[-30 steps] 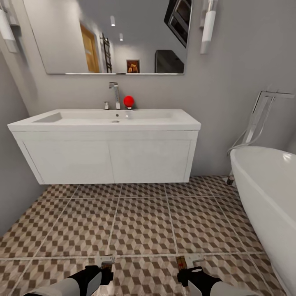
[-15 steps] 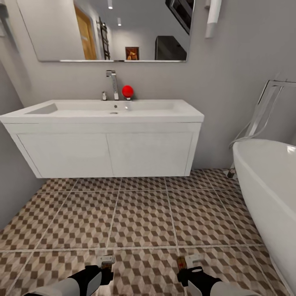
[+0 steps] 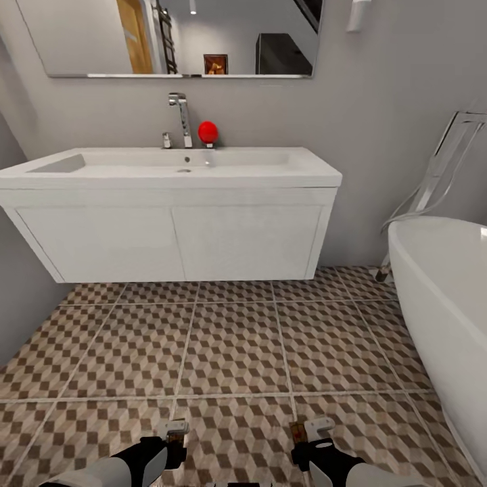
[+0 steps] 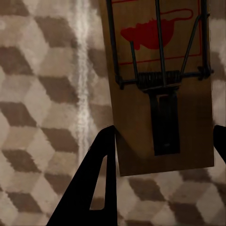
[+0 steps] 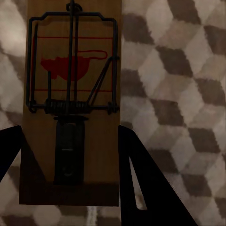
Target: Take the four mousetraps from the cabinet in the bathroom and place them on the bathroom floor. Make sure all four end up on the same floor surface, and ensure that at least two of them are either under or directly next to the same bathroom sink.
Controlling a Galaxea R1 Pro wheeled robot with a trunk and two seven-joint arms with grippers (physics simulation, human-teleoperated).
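The step in hand looks like the carry-and-set-down: each arm brings one trap toward the sink [image 3: 169, 169], which stands ahead on its white vanity against the far wall. The left claw [image 4: 160, 155] is closed on a mousetrap [image 4: 160, 84], its dark fingers pressed to both side edges of the board, which hangs above the bathroom floor [image 3: 237, 352]. The right claw [image 5: 70, 155] grips a second mousetrap [image 5: 75, 103] the same way, also off the tiles. In the head view both claws sit low at the near edge of the floor, well apart from the vanity. The next move, as I judge it, calls for rolling closer, then lowering each board flat onto the tiles just beside or under the vanity before letting go. The cabinet and the other two traps are out of view, and the arms are cut off at the frame's bottom.
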